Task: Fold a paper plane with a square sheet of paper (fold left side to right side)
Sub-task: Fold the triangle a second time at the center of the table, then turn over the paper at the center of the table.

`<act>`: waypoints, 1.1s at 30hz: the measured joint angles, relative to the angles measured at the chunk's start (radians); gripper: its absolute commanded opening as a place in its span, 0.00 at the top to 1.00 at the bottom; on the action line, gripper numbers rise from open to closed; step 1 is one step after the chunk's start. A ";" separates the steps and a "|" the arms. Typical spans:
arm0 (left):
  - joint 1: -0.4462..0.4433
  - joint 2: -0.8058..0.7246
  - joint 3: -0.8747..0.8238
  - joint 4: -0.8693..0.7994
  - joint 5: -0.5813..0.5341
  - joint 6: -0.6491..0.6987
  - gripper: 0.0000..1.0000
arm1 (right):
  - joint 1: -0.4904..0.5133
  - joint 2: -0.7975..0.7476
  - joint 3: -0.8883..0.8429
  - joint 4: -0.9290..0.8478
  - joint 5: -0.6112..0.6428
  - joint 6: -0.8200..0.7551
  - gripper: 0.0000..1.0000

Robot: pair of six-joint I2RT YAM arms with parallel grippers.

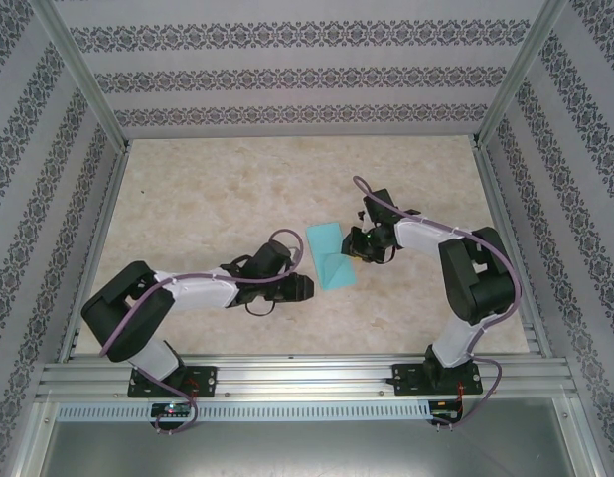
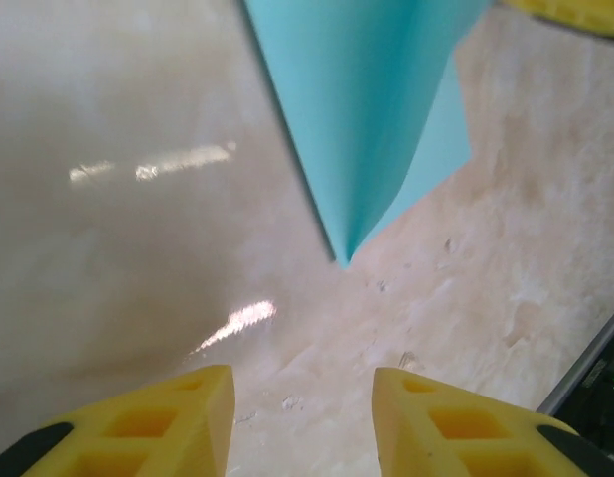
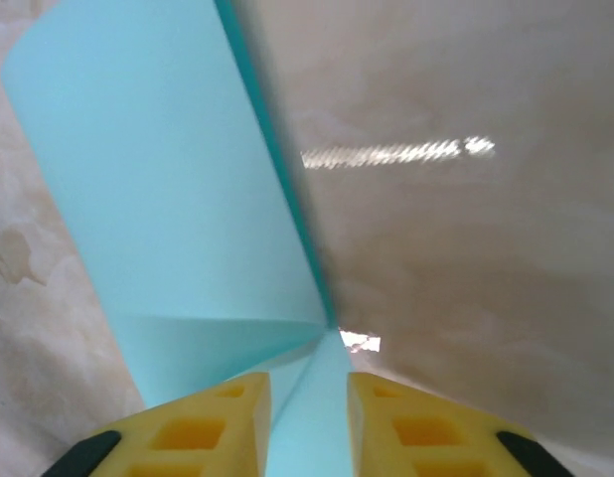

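Observation:
The turquoise sheet of paper [image 1: 328,255] lies folded in layers mid-table between both grippers, no longer square. In the left wrist view it narrows to a sharp tip [image 2: 343,256] pointing at my left gripper [image 2: 302,383], which stands open a little short of that tip with bare table between its yellow fingers. From above, the left gripper [image 1: 305,288] sits at the paper's near-left edge. My right gripper [image 1: 359,245] is at the paper's right edge. Its jaws [image 3: 309,388] stand slightly apart with a raised fold of the paper [image 3: 168,199] running between them.
The marble-look tabletop [image 1: 208,199] has free room to the left and behind the paper. Patterned walls [image 1: 287,75] and aluminium posts enclose it. A metal rail [image 1: 307,376] carrying both arm bases runs along the near edge.

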 measured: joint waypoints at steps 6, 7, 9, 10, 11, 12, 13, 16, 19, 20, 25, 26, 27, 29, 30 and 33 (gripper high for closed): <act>0.058 0.004 0.103 -0.005 0.018 0.006 0.44 | -0.018 -0.106 -0.011 -0.026 0.046 -0.038 0.58; 0.058 0.014 0.127 -0.003 0.022 0.009 0.43 | -0.023 -0.126 -0.017 -0.029 0.050 -0.040 0.56; 0.058 0.048 0.175 0.000 0.034 0.018 0.42 | -0.026 -0.162 -0.035 -0.029 0.052 -0.045 0.54; 0.058 0.070 0.200 0.000 0.039 0.022 0.42 | -0.029 -0.182 -0.049 -0.029 0.052 -0.047 0.53; 0.058 0.094 0.223 0.000 0.044 0.027 0.41 | -0.031 -0.201 -0.064 -0.029 0.052 -0.048 0.52; 0.058 0.113 0.240 0.000 0.047 0.029 0.40 | -0.031 -0.215 -0.077 -0.029 0.052 -0.048 0.51; 0.058 0.135 0.257 -0.001 0.051 0.032 0.39 | -0.033 -0.232 -0.093 -0.027 0.049 -0.048 0.50; 0.061 0.193 0.301 -0.008 0.056 0.048 0.39 | -0.037 -0.262 -0.132 -0.025 0.038 -0.047 0.49; 0.064 0.241 0.332 -0.011 0.066 0.055 0.43 | -0.037 -0.270 -0.154 -0.014 0.016 -0.042 0.48; 0.065 0.257 0.340 -0.011 0.074 0.055 0.47 | -0.037 -0.272 -0.164 -0.006 0.008 -0.040 0.48; 0.065 0.303 0.354 -0.007 0.102 0.058 0.66 | -0.055 -0.281 -0.226 0.055 -0.049 -0.013 0.47; 0.066 0.304 0.353 -0.007 0.106 0.059 0.70 | -0.057 -0.281 -0.242 0.077 -0.066 -0.001 0.47; 0.067 0.304 0.352 -0.007 0.108 0.060 0.73 | -0.057 -0.281 -0.258 0.100 -0.084 0.011 0.47; 0.071 0.304 0.351 -0.002 0.112 0.062 0.77 | -0.057 -0.280 -0.288 0.149 -0.122 0.040 0.47; 0.073 0.303 0.348 0.001 0.113 0.062 0.79 | -0.056 -0.280 -0.298 0.171 -0.138 0.052 0.48; 0.082 0.303 0.332 0.008 0.113 0.061 0.84 | -0.056 -0.265 -0.312 0.244 -0.188 0.091 0.48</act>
